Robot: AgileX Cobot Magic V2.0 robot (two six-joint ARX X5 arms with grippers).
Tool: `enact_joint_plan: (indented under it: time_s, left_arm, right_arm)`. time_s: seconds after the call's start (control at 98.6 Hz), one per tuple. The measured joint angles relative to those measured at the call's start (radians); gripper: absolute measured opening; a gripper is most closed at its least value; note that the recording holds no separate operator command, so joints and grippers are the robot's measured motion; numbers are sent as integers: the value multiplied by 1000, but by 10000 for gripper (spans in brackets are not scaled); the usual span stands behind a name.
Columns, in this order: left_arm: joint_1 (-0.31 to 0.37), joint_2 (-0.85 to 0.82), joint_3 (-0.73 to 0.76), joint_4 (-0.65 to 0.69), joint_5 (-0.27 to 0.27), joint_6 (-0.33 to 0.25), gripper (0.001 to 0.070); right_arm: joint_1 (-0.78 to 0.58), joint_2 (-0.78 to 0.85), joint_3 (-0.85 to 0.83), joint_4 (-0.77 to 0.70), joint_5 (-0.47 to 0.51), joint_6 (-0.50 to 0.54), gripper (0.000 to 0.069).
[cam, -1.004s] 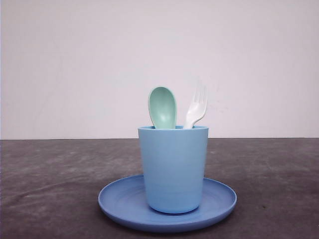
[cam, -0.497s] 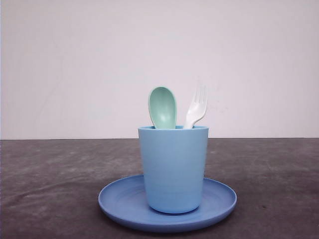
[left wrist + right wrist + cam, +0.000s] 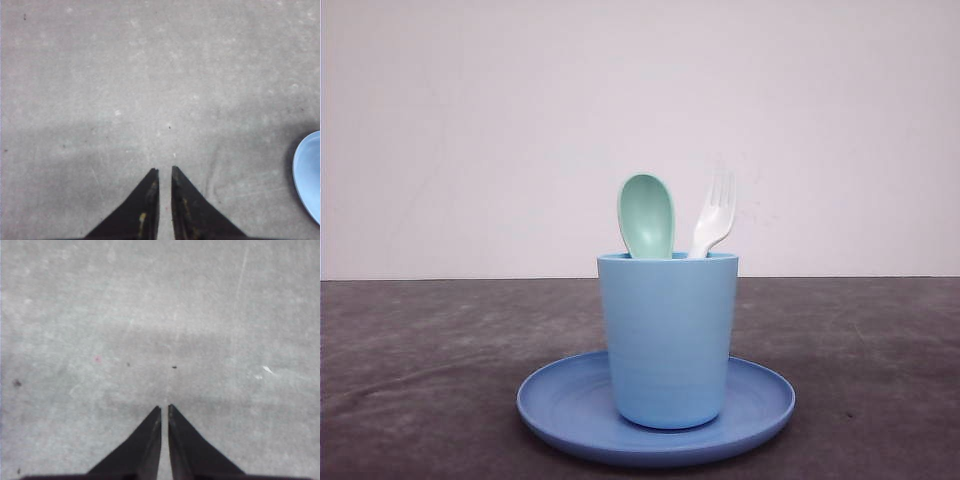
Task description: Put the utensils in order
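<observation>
The pale mint-green spoon (image 3: 647, 215) and the white fork (image 3: 713, 217) stand upright, heads up, inside a light blue cup (image 3: 668, 336). The cup sits on a round blue plate (image 3: 560, 405) near the table's front middle. The handles of both utensils are hidden inside the cup. My left gripper (image 3: 165, 171) hangs over bare grey table, its jaws nearly together with nothing between them; the plate's rim (image 3: 307, 175) shows at the side of that view. My right gripper (image 3: 164, 408) is likewise shut over bare table, holding nothing.
The dark grey table (image 3: 420, 370) stretches to both sides of the plate. A plain white wall (image 3: 470, 130) stands behind it.
</observation>
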Motion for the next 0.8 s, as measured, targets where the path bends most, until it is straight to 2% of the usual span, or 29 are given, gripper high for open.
enact_joint_plan:
  time_s: [0.294,0.375,0.466,0.558,0.669,0.801]
  left_arm:
    - [0,0,0,5,0,-1,18]
    - [1,-10,-8,32,-31,29,18]
    - [22,-69,-67,125,-47,74,18]
    - [57,-166,-180,274,-47,102,18]
    - [93,-312,-364,478,-45,99,18]
    - [129,-465,-561,585,-45,74,18]
  right_arm:
    - [0,0,0,64,0,-2,24]
    - [0,0,0,80,0,-2,24]
    - [0,0,0,103,0,-2,24]
    - [0,0,0,116,0,-2,24]
    - [0,0,0,145,0,-2,24]
    - [0,0,0,173,0,-2,24]
